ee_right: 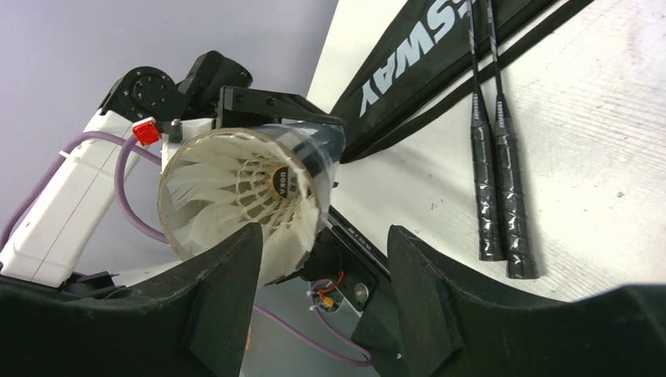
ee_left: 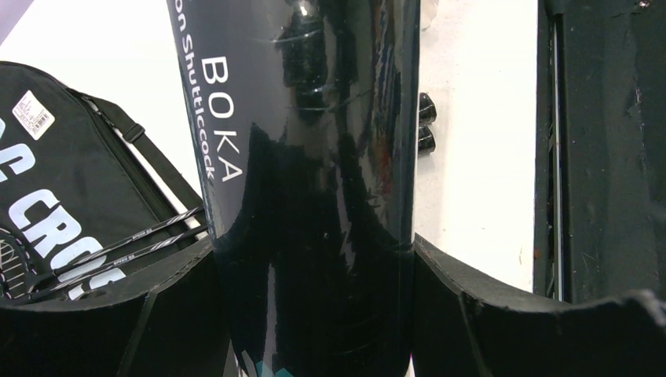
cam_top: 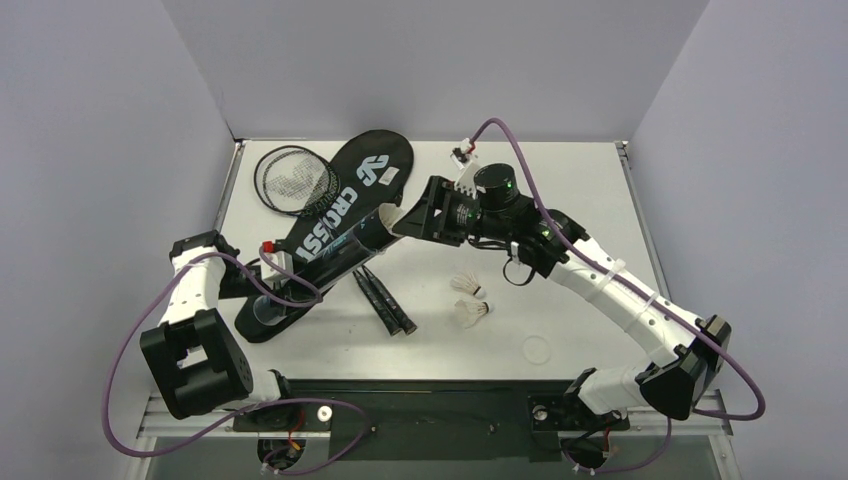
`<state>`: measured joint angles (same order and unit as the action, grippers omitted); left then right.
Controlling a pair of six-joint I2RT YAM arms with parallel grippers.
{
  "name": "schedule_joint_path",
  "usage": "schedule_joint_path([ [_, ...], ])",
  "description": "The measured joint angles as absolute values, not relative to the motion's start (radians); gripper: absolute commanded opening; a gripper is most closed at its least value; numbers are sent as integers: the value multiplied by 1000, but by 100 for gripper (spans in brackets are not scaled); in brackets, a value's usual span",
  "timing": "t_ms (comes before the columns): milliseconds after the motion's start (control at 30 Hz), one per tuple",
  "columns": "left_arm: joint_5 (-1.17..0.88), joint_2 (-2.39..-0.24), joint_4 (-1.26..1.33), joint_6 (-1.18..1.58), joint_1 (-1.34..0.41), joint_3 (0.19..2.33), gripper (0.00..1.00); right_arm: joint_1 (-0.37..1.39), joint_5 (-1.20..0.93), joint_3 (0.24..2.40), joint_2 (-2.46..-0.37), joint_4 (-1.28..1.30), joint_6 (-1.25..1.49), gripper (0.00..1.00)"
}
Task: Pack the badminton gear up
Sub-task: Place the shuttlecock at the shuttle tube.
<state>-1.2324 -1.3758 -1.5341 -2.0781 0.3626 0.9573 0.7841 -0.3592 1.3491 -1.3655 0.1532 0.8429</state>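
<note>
Clamping the tube (ee_left: pixel 306 157), left gripper (ee_left: pixel 314 279).

Free passage over bare white tabletop (cam_top: pixel 590 185) at far right. Mid-table narrowed by two loose white feather shuttlecocks (cam_top: pixel 470 313) and two black wrapped racket grips (cam_top: pixel 385 300). Mouth of long glossy black tube (ee_left: pixel 314 196) plugged by another white feather shuttlecock (ee_right: pixel 251 196).

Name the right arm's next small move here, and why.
Probably keep the right gripper at the tube mouth and close it there, to push the shuttlecock farther in. It is open and empty, one shuttlecock already sits in the mouth, and the left gripper grips the tube.
</note>
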Motion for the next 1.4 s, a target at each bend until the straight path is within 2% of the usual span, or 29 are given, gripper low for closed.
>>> schedule_joint_path([
  [300, -1233, -1376, -1534, -2078, 363, 958, 20, 688, -392, 1362, -1353, 196, 834, 53],
  [700, -1235, -1375, -1534, -2077, 363, 958, 20, 729, -408, 1379, -1373, 192, 832, 48],
  [933, -1222, -1374, -1533, -2078, 363, 958, 20, 749, -388, 1396, -1420, 236, 807, 41],
  [1400, -1205, -1370, -1531, -2078, 360, 962, 20, 814, -311, 1538, -1534, 362, 753, 42],
])
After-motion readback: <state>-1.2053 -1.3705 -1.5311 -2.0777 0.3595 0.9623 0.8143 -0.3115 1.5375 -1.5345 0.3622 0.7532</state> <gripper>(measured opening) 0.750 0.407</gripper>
